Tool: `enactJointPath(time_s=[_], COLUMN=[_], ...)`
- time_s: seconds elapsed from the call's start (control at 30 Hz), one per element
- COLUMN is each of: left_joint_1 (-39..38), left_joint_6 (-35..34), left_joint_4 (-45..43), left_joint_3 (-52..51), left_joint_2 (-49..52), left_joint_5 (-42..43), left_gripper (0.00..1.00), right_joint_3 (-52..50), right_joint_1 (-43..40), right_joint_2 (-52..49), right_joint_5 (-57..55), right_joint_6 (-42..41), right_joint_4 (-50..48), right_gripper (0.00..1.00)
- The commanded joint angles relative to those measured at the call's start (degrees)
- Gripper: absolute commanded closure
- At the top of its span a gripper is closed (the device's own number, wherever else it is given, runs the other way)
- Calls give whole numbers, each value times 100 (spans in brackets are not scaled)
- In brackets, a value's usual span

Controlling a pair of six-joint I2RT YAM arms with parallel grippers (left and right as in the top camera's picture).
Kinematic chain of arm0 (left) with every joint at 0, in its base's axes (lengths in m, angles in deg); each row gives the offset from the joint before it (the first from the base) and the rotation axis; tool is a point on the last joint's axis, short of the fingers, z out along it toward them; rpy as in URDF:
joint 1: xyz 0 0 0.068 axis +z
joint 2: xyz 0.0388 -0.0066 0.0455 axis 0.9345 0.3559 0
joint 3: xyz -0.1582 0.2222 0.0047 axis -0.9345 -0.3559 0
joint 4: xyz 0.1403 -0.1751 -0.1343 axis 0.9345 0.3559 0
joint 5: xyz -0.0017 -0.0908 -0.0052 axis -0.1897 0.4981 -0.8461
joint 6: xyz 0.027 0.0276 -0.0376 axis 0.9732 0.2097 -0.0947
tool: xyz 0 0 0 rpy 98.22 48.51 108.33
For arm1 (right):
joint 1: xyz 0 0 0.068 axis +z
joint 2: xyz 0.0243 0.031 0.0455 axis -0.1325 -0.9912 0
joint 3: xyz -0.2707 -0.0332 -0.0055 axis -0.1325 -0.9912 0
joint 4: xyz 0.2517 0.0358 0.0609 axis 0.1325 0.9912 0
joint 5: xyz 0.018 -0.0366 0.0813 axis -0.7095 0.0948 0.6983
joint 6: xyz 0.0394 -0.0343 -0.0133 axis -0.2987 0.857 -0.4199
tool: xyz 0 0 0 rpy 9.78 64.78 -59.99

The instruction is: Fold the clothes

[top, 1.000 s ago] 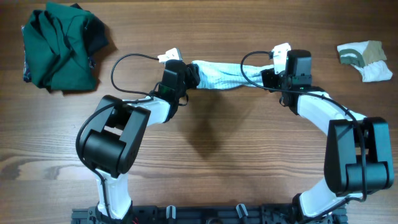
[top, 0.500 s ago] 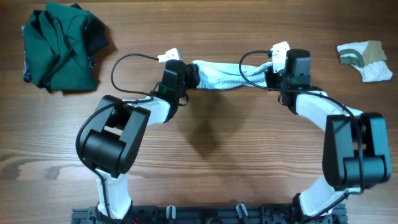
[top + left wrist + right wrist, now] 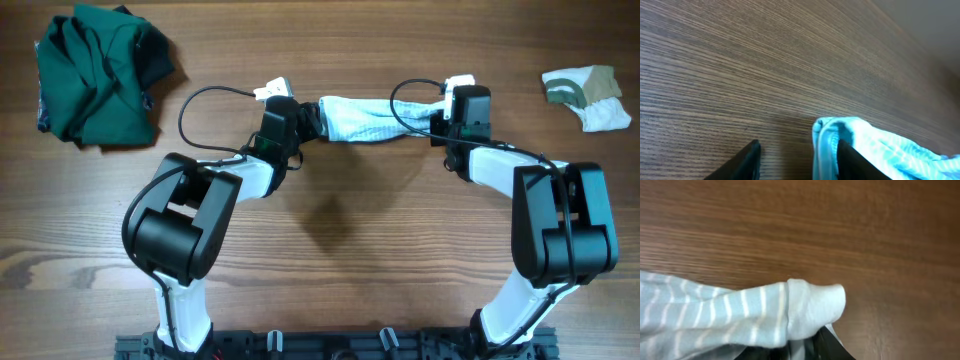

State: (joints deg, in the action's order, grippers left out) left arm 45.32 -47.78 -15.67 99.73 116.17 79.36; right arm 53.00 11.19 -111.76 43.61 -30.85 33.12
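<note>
The pale blue-and-white striped garment lies bunched in a band on the table between my two grippers. My left gripper is at its left end. In the left wrist view that gripper stands open: the cloth's edge hangs against the right finger, and bare wood shows beside the left finger. My right gripper is shut on the right end. The white cuff and striped cloth cover its jaws. The dark green garment lies crumpled at the far left, and the white-and-olive piece at the far right.
Black cables loop over the table beside each wrist. Wooden tabletop lies in front of the arms, and the arm bases stand at the near edge.
My right gripper has shut on the striped garment's right end. The cloth now sits a little straighter and further right. The left gripper has hardly moved.
</note>
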Motion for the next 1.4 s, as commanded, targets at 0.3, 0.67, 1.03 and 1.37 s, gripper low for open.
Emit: enactJointPath(time_s=[0.3,0.67,1.03,1.37], left_joint_1=[-345,-920,-640,-614], left_joint_6=[1215,1891,1888,1867], left_joint_4=[37,195,-83,138], left_joint_3=[70,70,592,800], left_joint_2=[-975,-964,59,553], left_joint_5=[1906,1093,988,603], left_gripper=[38,37,45,46], right_joint_3=[44,44,46,46], right_joint_1=[17,17,17,17], right_joint_2=[-98,-98,-42,179], right_joint_5=[-142,1060,1805,1779], right_joint_6=[-785,-1147,-1519,-1644], right_joint_4=[538,555,809,946], right_gripper=[76,78,85,84])
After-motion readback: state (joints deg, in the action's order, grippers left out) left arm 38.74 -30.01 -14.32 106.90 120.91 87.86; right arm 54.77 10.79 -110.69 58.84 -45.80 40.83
